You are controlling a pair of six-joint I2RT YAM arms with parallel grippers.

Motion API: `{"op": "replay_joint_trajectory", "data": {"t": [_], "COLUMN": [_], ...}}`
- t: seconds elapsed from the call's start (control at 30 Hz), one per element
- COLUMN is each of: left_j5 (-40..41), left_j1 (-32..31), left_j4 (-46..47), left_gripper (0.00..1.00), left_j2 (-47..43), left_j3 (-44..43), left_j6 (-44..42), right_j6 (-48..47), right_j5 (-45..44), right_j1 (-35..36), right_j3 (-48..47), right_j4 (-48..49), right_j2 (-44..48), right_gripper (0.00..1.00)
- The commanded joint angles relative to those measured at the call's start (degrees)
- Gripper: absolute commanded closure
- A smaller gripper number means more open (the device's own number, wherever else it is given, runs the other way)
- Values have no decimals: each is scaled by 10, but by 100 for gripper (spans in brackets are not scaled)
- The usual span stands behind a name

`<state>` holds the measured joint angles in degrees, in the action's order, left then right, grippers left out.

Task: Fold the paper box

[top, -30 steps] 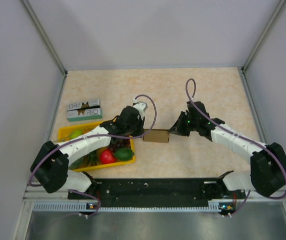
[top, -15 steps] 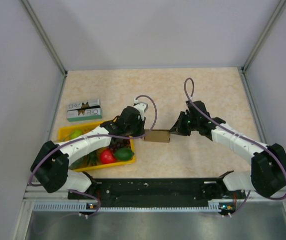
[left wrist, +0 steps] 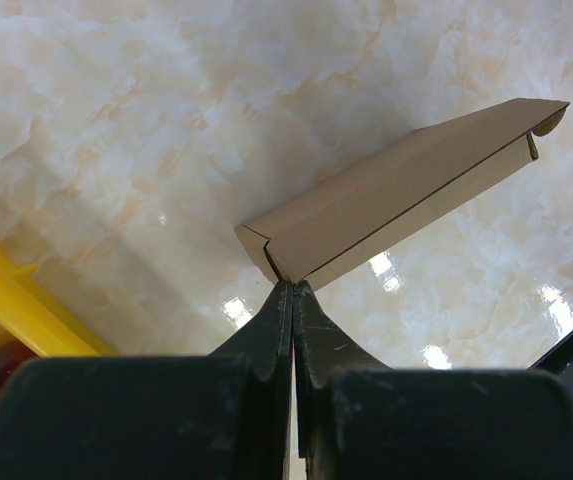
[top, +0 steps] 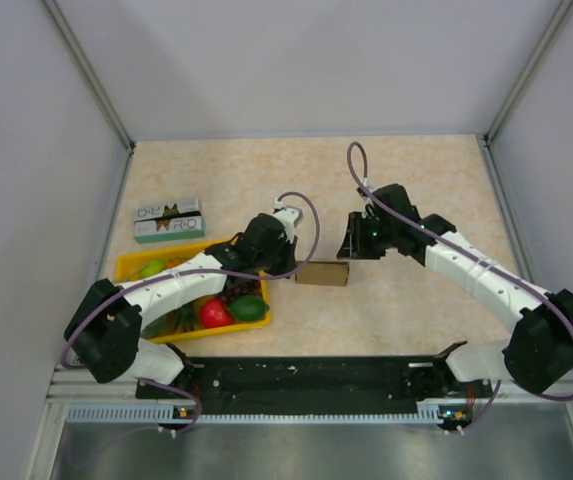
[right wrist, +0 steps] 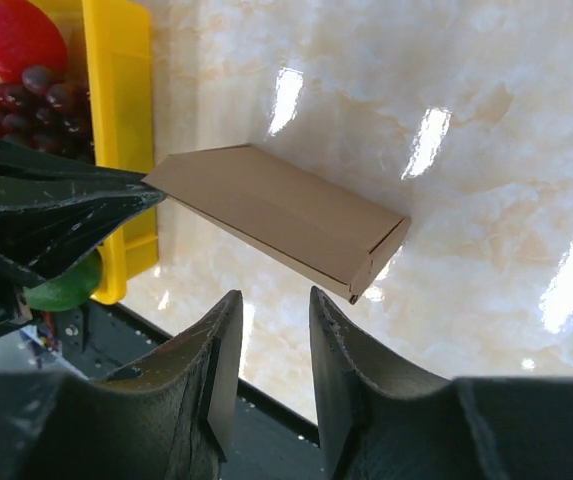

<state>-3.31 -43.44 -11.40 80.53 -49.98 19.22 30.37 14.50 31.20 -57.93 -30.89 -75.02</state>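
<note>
Just right of the yellow tray [left wrist: 11,295], the left fingers [left wrist: 278,320] are pinching shut on a corner of the folded paper box [left wrist: 386,200]; farther right of the tray, the right fingers [right wrist: 218,360] are hanging partly open, gripping nothing, just clear of the box.

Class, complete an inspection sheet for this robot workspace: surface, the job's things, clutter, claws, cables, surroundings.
Surface: glossy beige marbled tabletop, no spills seen.
Job's things: paper box, brown cardboard, folded into a long, slim shape, gripped at one end corner.
Clutter: yellow tray holding a red apple, a green fruit and dark grapes; printed carton beyond it.
Claws: left claw shut on the box's corner; right claw open, apart from the box, holding nothing.
Cables: a purple cable loops over the left arm, another over the right.
Surroundings: plain grey walls.
</note>
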Motion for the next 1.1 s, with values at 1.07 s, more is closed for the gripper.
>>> {"op": "replay_joint_trajectory", "data": {"t": [1.07], "left_j5": [-15], "left_j1": [-5], "left_j4": [-12], "left_gripper": [100], "left_j2": [15], "left_j3": [-1], "left_j6": [0], "right_j6": [-62], "right_j5": [-157], "right_j1": [62], "right_j3": [-21], "right_j4": [-29], "right_j2": [-65], "right_gripper": [77]}}
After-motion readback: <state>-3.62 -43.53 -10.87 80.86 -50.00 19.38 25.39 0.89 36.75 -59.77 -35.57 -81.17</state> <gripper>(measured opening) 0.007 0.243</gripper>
